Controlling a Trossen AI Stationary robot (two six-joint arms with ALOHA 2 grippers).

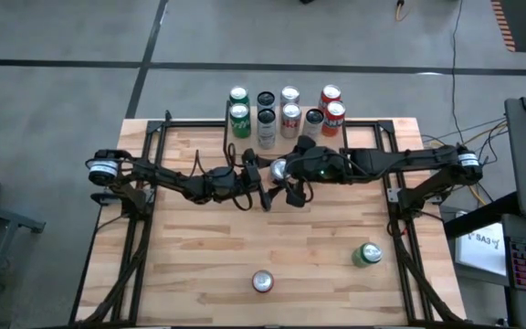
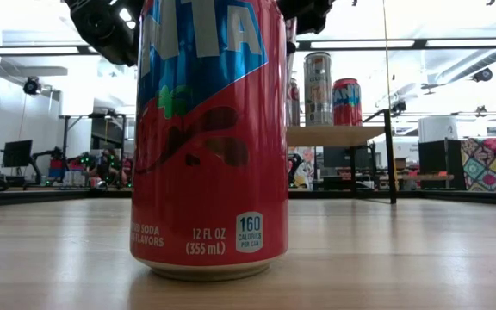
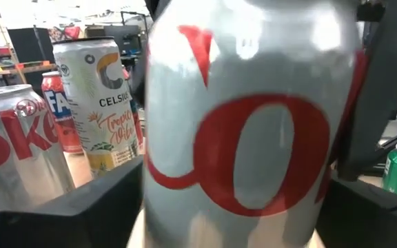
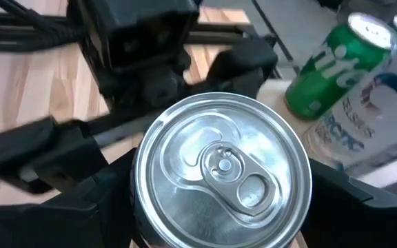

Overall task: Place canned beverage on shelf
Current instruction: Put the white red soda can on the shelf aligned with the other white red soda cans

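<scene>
Silver Coke can (image 1: pixel 278 168) at table centre near the shelf (image 2: pixel 334 135), left gripper (image 1: pixel 265 175) and right gripper (image 4: pixel 219 200) both spread around it, whether either grips it unclear.

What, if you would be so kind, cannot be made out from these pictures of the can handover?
- Low view: the red Fanta can fills the foreground and hides most of the shelf and both arms.
- Left wrist view: the silver Coke can fills the frame; its base is cut off.
- High view: the grippers overlap at mid-table, too small to tell which grips the can.
- Right wrist view: the can's label is unseen.
</scene>
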